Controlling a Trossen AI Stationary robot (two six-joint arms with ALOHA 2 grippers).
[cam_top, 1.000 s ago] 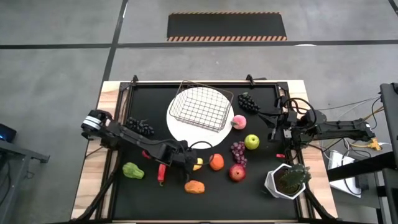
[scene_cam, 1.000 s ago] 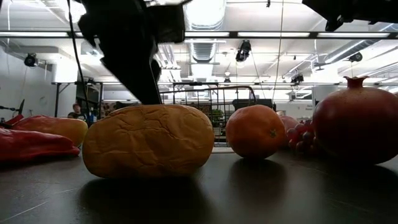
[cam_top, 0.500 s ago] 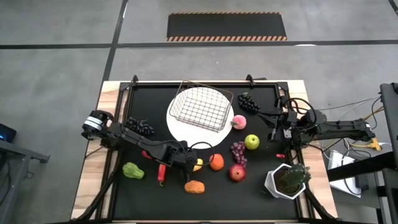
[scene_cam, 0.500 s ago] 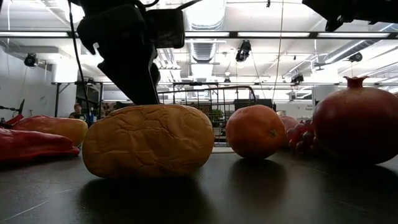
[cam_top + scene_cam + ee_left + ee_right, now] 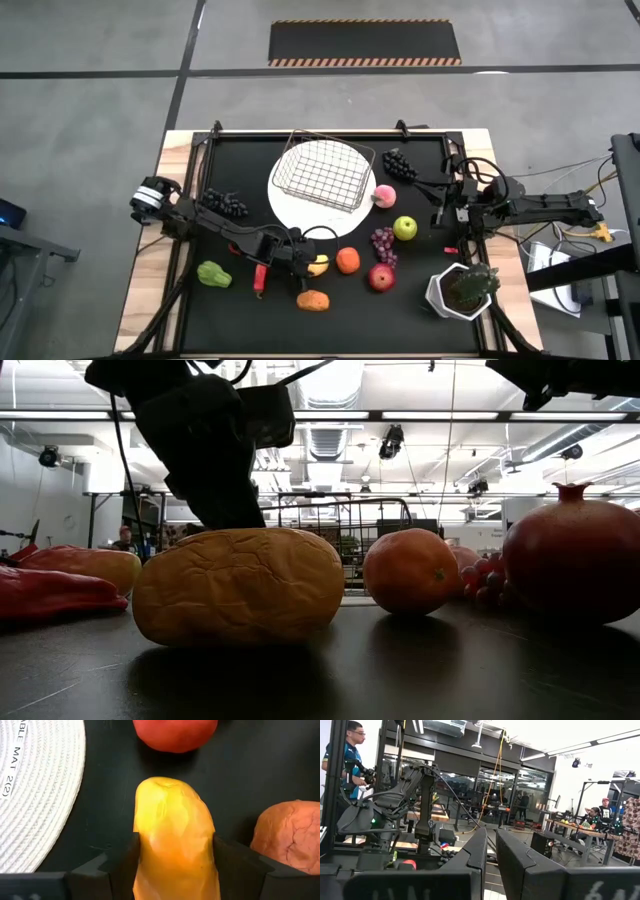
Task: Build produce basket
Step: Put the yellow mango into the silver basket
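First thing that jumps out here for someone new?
The left gripper has its fingers on either side of the yellow mango, low on the black mat beside the orange. Next, the empty wire basket sitting on the round white plate near the table's far middle, with fruit scattered around it. The right gripper waits shut at the table's right edge.

We see the yellow mango point(image 5: 172, 840) lying between our left gripper point(image 5: 174, 865), its dark jaws touching both flanks. Beyond it sits a red-orange fruit point(image 5: 175, 732), beside it a wrinkled orange one point(image 5: 290, 837), and a white woven mat point(image 5: 35, 795) on the dark surface point(image 5: 250, 765).
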